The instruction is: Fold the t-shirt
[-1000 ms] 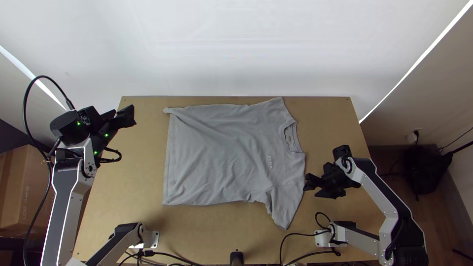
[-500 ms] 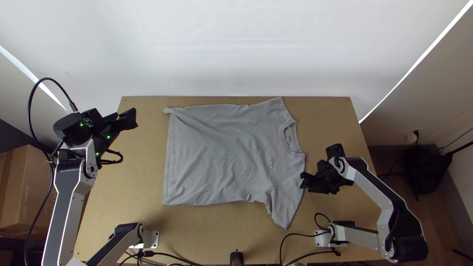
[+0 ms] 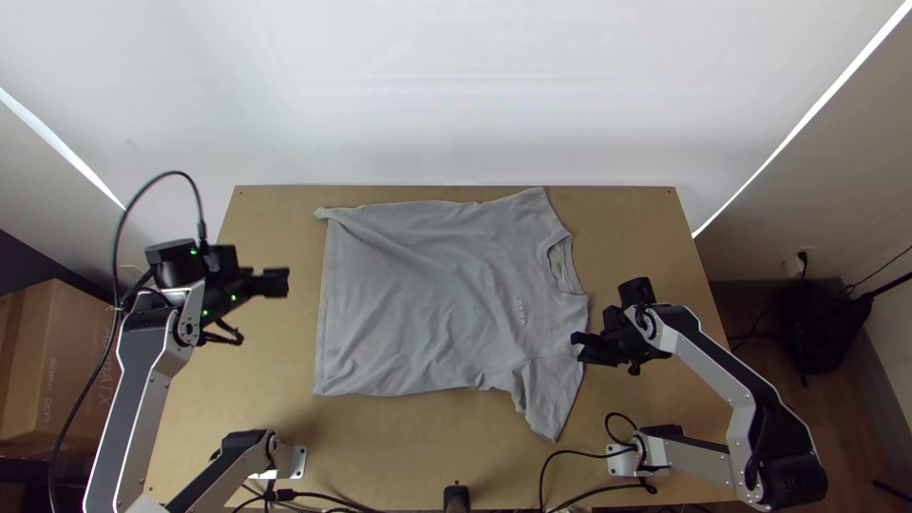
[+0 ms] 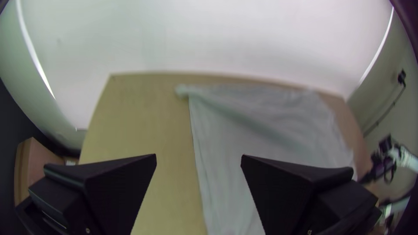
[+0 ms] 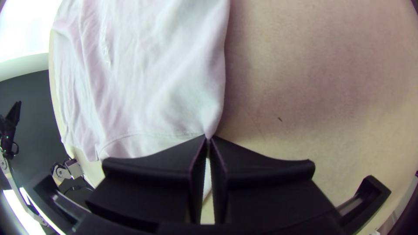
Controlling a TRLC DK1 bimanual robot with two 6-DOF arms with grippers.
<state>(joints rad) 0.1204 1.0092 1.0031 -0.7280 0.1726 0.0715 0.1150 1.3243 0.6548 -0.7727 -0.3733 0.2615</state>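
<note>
Top view: a grey t-shirt (image 3: pixel 437 304) lay spread across the middle of a light wooden table (image 3: pixel 247 408), its collar (image 3: pixel 562 266) toward the right, one sleeve (image 3: pixel 551 399) angled to lower center. The left gripper (image 3: pixel 276 283) hung at center left, near the hem, its jaws wide apart and holding nothing. Right of center, the right gripper (image 3: pixel 578 348) had its jaws closed together at the tips, pinching the shirt's edge by that sleeve.

I get the t-shirt (image 4: pixel 270 143) blurred in the left wrist view, cut off at the bottom; my right jaws hide the sleeve fabric at their tips. Chest print (image 3: pixel 521 312) too small for me, top view.
</note>
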